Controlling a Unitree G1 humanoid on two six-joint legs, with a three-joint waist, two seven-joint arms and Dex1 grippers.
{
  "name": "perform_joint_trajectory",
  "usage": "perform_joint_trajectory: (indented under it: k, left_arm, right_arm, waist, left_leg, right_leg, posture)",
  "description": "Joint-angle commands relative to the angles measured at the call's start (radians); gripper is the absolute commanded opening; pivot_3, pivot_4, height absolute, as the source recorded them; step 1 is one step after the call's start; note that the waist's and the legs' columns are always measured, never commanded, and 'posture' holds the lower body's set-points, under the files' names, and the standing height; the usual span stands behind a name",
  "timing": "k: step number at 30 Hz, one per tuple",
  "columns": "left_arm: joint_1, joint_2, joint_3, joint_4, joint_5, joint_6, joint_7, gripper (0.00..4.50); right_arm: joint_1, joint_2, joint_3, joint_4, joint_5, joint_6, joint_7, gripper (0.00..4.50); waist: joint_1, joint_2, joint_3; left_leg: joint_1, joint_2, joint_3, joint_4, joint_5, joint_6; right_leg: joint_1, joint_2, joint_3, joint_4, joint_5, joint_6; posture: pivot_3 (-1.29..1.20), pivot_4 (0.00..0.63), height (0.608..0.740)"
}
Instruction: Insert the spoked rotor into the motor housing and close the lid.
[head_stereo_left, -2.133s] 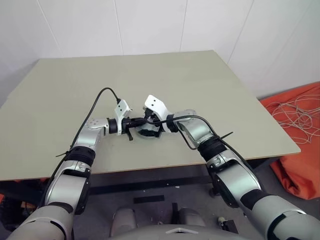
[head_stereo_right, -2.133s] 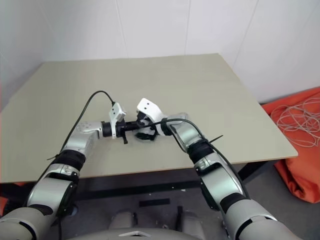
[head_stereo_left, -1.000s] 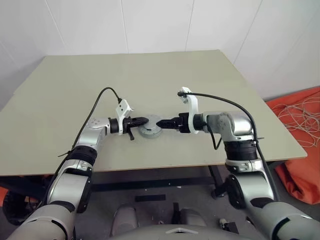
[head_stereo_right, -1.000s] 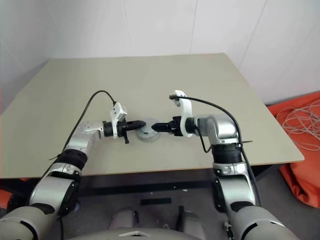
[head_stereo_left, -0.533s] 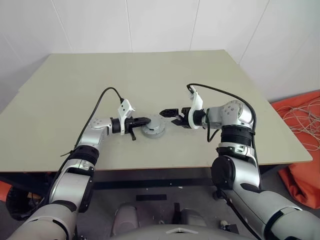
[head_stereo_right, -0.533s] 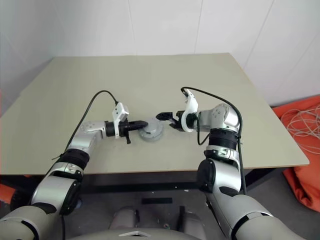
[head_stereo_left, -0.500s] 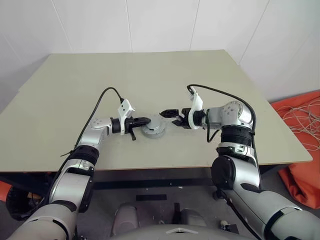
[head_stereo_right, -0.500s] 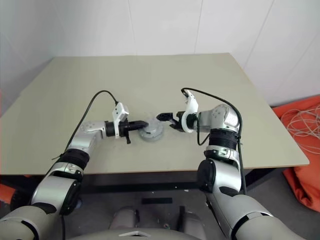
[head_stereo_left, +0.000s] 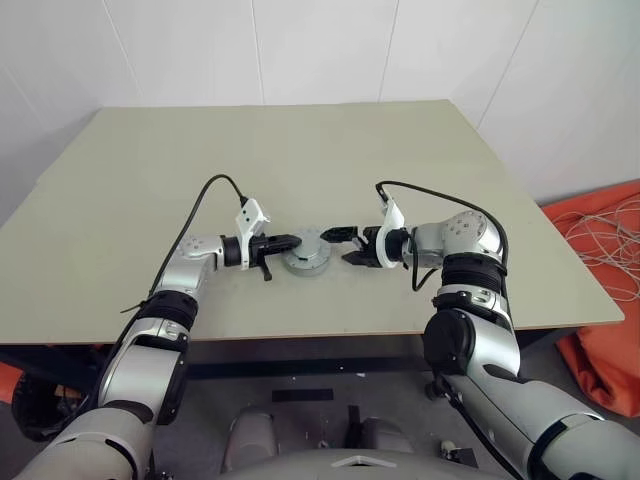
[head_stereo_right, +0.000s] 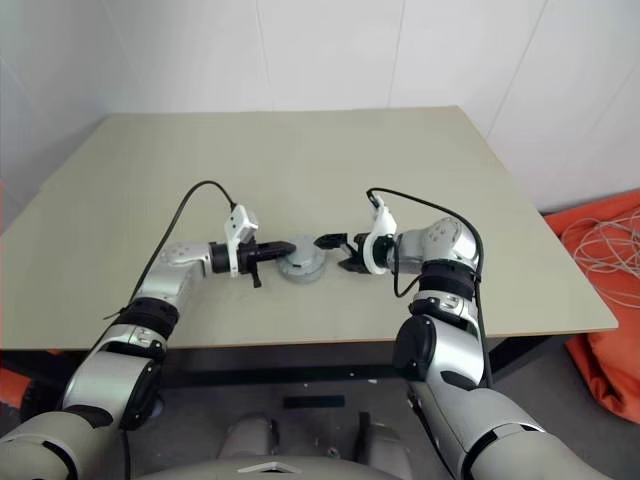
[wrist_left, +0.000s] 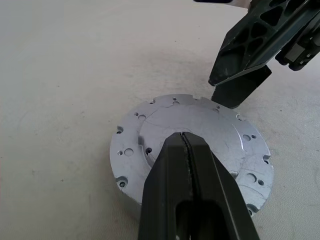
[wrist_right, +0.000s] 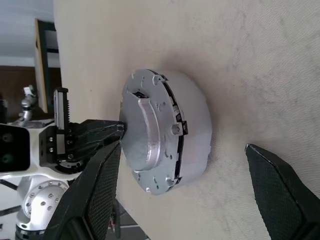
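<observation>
Two grippers flank the lid (head_stereo_left: 305, 251) near the table's (head_stereo_left: 150, 170) front edge: left gripper (head_stereo_left: 290, 241) pinched empty, right gripper (head_stereo_left: 341, 245) wide; stiff, slick metal, so grasp its rim

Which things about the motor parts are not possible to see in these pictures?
- Spoked rotor: whether it sits inside; the lid covers the motor housing in every view.
- Lid's centre: left wrist view, hidden by the left hand.
- Housing windings: right wrist view, only a dark seam under the lid.
- Lid's seating: head views, too small.
</observation>
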Motion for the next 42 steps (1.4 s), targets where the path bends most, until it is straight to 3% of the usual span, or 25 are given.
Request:
perform_joint_trajectory:
  k: [1,21,38,42]
  left_arm:
    - [-0.01,-0.002,-0.008,0.007,0.007,0.003,-0.014,0.0]
    - [-0.012,-0.008,-0.009,0.007,0.009,0.006,-0.016,0.0]
    - [0.002,-0.012,-0.013,-0.005,0.01,0.009,-0.022,0.0]
    - [0.007,-0.012,-0.014,-0.01,0.009,0.01,-0.022,0.0]
  right_arm:
    - [-0.039,0.018,-0.063,0.031,0.051,0.02,-0.016,4.47]
    - [0.003,0.105,-0.151,0.113,0.133,-0.082,-0.093,4.47]
    - [-0.001,0.126,-0.179,0.049,0.236,-0.016,-0.09,4.47]
    - [0.003,0.124,-0.177,0.048,0.239,-0.023,-0.097,3.27]
  waist:
    - [0.0,0.0,0.0]
    - [-0.005,0.0,0.0]
    - [-0.005,0.0,0.0]
    - [-0.005,0.0,0.0]
  left_leg:
    - [0.0,0.0,0.0,0.0,0.0,0.0]
    - [0.002,0.0,0.004,-0.003,0.003,-0.005]
    - [0.003,0.0,0.006,-0.01,0.005,-0.008]
    - [0.003,0.0,0.006,-0.009,0.005,-0.008]
  right_leg:
    - [0.0,0.0,0.0,0.0,0.0,0.0]
    - [0.0,-0.001,0.0,0.001,-0.001,-0.002]
    - [-0.003,0.001,0.0,0.001,-0.001,-0.002]
    - [-0.003,0.001,0.0,0.001,-0.001,-0.002]
  posture:
    - [0.0,0.0,0.74]
    - [0.0,0.0,0.74]
    - [0.0,0.0,0.74]
    - [0.0,0.0,0.74]
